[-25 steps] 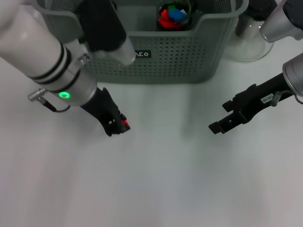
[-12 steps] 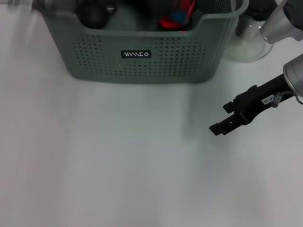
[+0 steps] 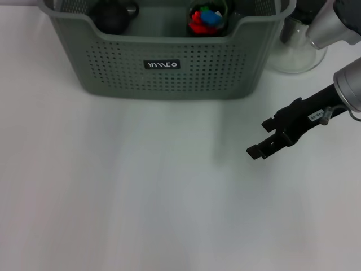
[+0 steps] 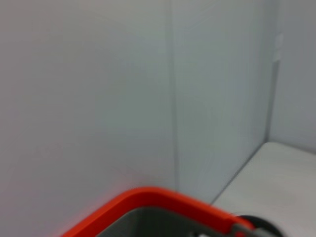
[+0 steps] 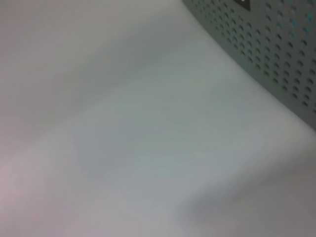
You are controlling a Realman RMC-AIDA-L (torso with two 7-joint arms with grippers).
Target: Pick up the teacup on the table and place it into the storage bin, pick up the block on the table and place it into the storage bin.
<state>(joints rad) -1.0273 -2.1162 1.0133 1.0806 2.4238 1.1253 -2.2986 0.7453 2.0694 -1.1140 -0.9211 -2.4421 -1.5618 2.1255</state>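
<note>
The left gripper is out of sight in every view; its wrist camera shows only a pale wall, a corner of white surface and a curved orange rim (image 4: 148,195) of some grey container. At the far edge of the white table (image 3: 141,197) stands the storage bin (image 3: 169,73), grey-green with perforated sides and a black label (image 3: 162,65) on its front wall. Inside it, toward the left, lies a dark rounded object (image 3: 111,14) that may be the teacup, and further right a cluster of red, blue and green blocks (image 3: 206,18) sits in a dark ring. Just beside the bin's right corner stands a clear glass pot (image 3: 296,48). Right of the bin, the right gripper (image 3: 264,138) hangs above bare table, its black fingers parted and empty, touching nothing.
</note>
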